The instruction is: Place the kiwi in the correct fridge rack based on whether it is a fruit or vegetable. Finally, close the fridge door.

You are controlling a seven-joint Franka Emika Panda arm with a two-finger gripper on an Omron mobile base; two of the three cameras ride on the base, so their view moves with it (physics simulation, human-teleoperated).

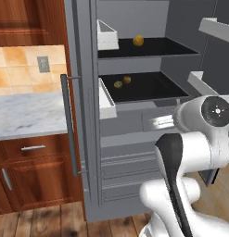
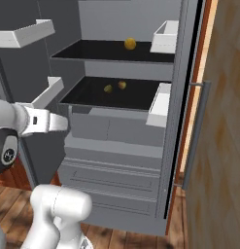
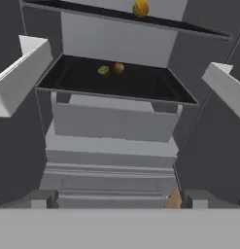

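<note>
With the kiwi [image 3: 103,71] shelved and the gripper [image 3: 114,199] open, the arm [image 1: 181,157] risked blocking the fridge door [image 2: 223,146] swing

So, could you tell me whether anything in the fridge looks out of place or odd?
Nothing stands out: the kiwi lies beside a round orange-brown fruit on the lower rack, and both fridge doors stand open.
</note>
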